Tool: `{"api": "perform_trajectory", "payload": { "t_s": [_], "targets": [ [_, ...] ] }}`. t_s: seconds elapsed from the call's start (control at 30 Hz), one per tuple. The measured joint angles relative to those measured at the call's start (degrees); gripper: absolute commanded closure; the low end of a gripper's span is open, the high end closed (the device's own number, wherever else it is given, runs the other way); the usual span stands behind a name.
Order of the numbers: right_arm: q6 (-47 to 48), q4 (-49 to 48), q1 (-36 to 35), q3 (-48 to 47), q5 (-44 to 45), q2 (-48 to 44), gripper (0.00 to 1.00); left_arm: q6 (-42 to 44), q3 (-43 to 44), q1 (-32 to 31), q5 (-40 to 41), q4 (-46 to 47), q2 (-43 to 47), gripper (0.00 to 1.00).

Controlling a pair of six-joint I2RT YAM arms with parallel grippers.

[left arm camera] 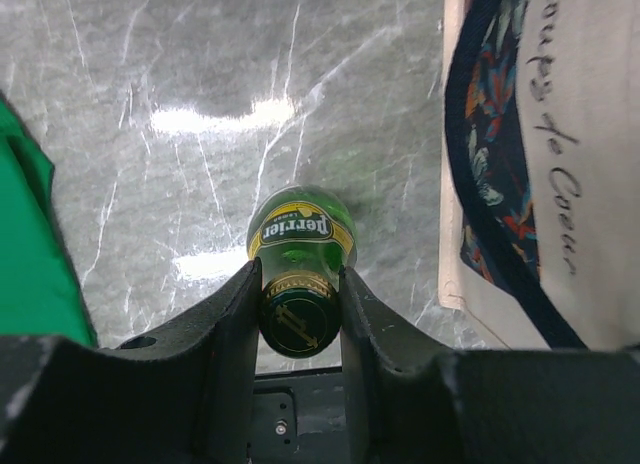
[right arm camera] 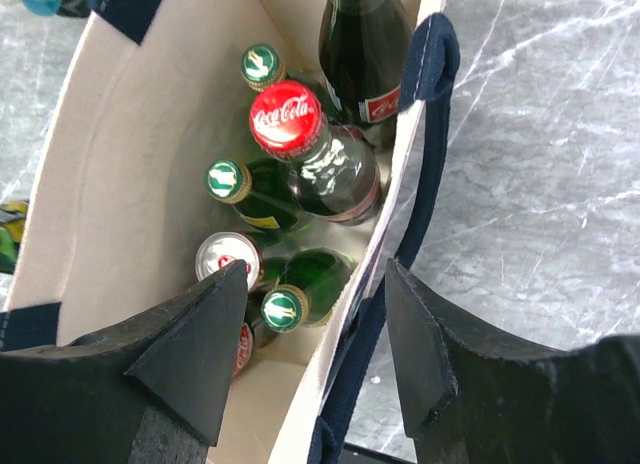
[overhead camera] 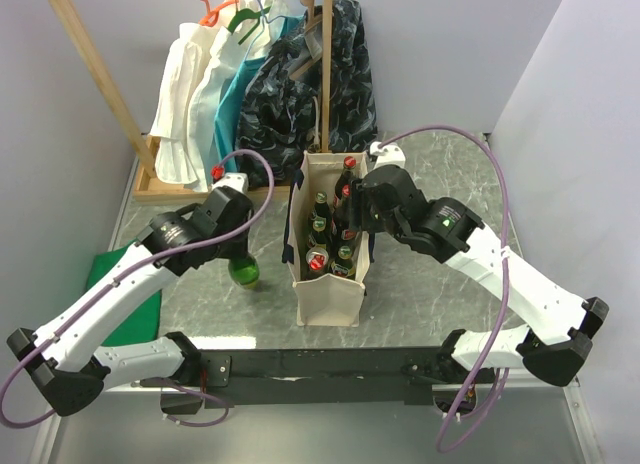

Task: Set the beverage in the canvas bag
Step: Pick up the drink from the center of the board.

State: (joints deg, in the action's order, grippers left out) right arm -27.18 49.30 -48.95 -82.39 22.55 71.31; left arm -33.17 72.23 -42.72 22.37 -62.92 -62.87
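Nearest to the lens, a dark rail (overhead camera: 320,369) runs along the near edge and carries the left arm (overhead camera: 100,309) and the right arm (overhead camera: 520,284). Under everything lies the grey marble counter (overhead camera: 410,304). At its far side stands a wooden rack (overhead camera: 90,64), and on its hangers hang a white garment (overhead camera: 185,94), a teal garment (overhead camera: 232,109) and a dark patterned garment (overhead camera: 300,94). A green cloth (overhead camera: 102,261) lies at the left edge of the counter.

The canvas bag (overhead camera: 330,299) stands upright in the middle, cream with navy handles (right arm camera: 425,74), its mouth open upward. Inside it several bottles stand close together: one with a red Coca-Cola cap (right arm camera: 285,119), some with green caps (right arm camera: 228,179), and beside them a silver can top (right arm camera: 228,256).

The right pincer (right arm camera: 312,284) hangs over the right-hand rim of the bag, its fingers wide apart, one on each side of the rim below.

The left pincer (left arm camera: 298,294) is clamped on the neck of the green bottle (left arm camera: 300,234), a Perrier by its label. This bottle is outside the bag, near its left wall but apart from it, over the bare counter. Whether its base touches the counter cannot be told.
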Motion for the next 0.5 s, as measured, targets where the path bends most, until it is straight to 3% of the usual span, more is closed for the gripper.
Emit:
{"api": "perform_trajectory", "payload": {
  "t_s": [0.3,0.5],
  "targets": [
    [-0.52,0.87,0.02,1.4,-0.85,-0.13,0.36,1.18,5.55,0.0,0.55,-2.1,-1.2,0.99],
    [-1.11,2.4,0.04,3.17,-1.29,-2.38,0.47,2.54,10.32,0.0,1.97,-3.04,-2.51,0.99]
  ]
}}
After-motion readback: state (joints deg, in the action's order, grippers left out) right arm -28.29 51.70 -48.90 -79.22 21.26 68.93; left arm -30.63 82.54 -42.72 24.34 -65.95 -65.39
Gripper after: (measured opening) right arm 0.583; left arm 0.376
